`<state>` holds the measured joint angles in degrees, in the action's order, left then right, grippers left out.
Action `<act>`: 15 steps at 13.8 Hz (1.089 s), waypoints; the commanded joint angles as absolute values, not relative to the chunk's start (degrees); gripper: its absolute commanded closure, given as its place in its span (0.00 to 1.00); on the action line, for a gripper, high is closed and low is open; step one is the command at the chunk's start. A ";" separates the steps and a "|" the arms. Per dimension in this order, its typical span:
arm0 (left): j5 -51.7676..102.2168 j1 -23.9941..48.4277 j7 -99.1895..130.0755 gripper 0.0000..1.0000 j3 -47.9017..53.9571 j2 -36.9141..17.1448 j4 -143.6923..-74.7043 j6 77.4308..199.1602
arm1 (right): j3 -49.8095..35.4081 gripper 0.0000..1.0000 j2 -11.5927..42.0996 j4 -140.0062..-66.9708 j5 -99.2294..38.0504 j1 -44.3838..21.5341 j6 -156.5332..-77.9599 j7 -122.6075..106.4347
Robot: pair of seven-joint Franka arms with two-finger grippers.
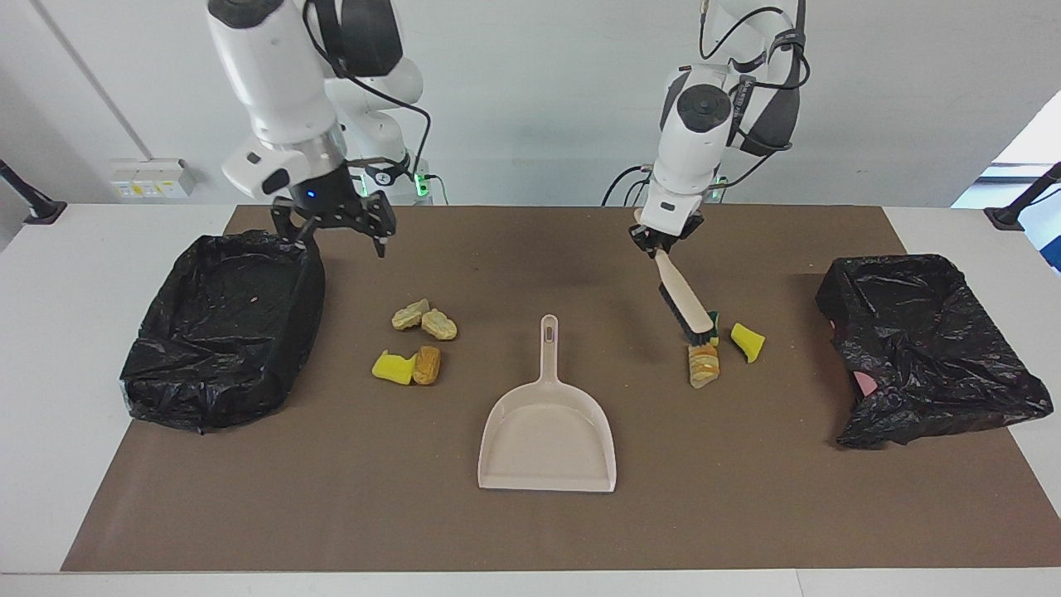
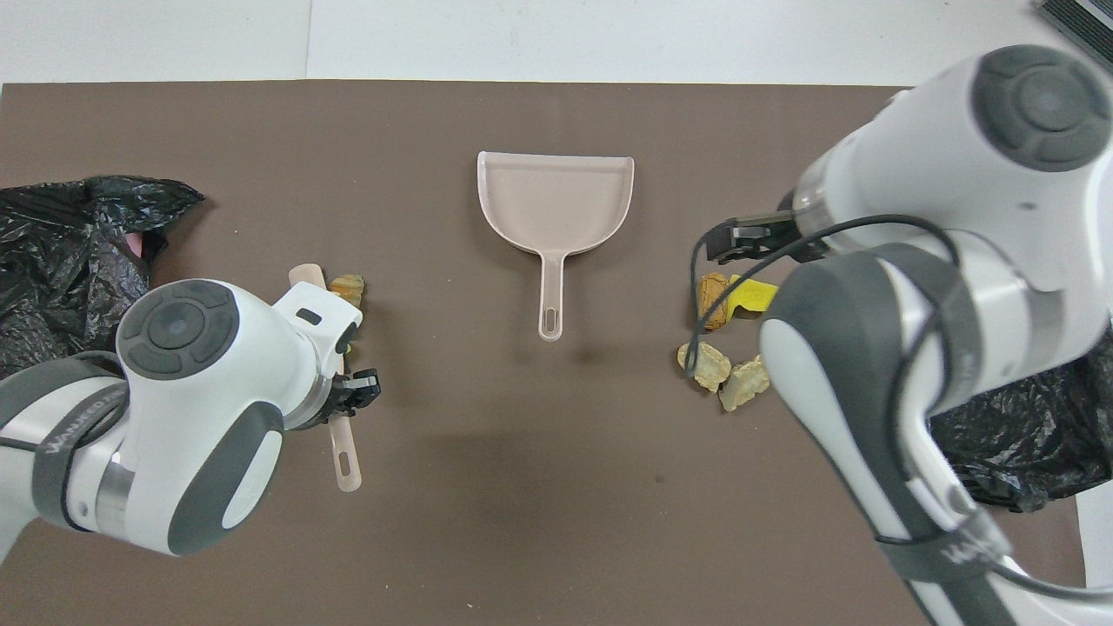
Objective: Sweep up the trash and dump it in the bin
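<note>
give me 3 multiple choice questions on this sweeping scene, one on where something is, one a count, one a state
1. Where is the dustpan?
A. in a bin
B. flat on the mat, between the two trash groups
C. in the right gripper

2. How many bag-lined bins are there?
A. one
B. two
C. three

3. What is the left gripper doing?
A. holding the brush
B. hanging open over the mat
C. gripping a bin

Answers:
1 B: it lies on the mat, held by nothing.
2 B: one bin at the right arm's end, another bin at the left arm's end.
3 A: the brush handle sits in it, bristles down by the trash.
</note>
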<state>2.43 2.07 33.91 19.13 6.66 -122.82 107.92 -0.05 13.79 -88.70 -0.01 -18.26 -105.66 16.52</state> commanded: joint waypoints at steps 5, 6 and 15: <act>0.45 -9.22 31.12 1.00 19.95 6.50 -123.31 107.32 | 0.18 0.00 21.35 -87.89 -1.32 -24.86 -115.04 23.81; 0.53 -9.92 30.68 1.00 19.95 6.50 -123.40 107.40 | 0.18 0.00 21.97 -87.89 -1.32 -25.57 -115.83 25.65; 0.44 -21.18 13.19 1.00 19.95 5.80 -127.44 110.83 | 0.18 0.00 28.83 -87.80 -0.09 -31.81 -124.01 30.32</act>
